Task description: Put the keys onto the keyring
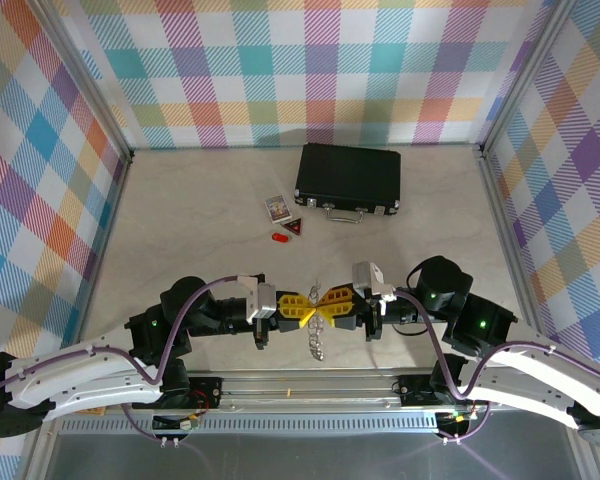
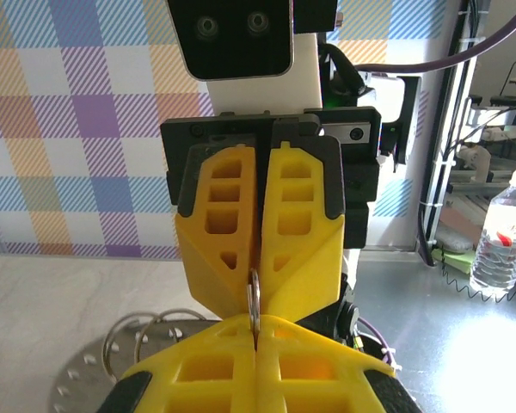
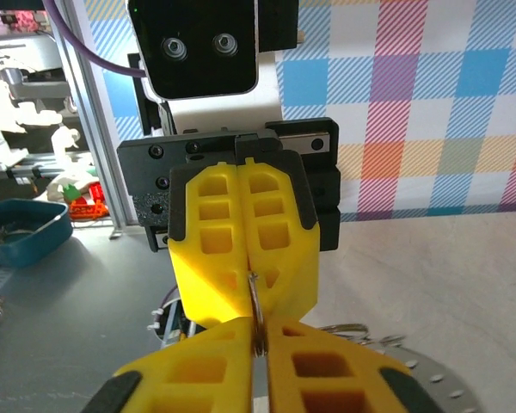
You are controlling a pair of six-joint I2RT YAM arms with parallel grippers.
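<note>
Both left gripper and right gripper tip-to-tip, each pinching the keyring between them.

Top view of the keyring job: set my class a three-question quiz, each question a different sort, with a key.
1. True or false: the red key is already on the keyring.
2. The left pincer and right pincer are: A both open; B both shut on the keyring; C one open.
3. Name the largest loose object.
Key: 1 false; 2 B; 3 the black case.
</note>
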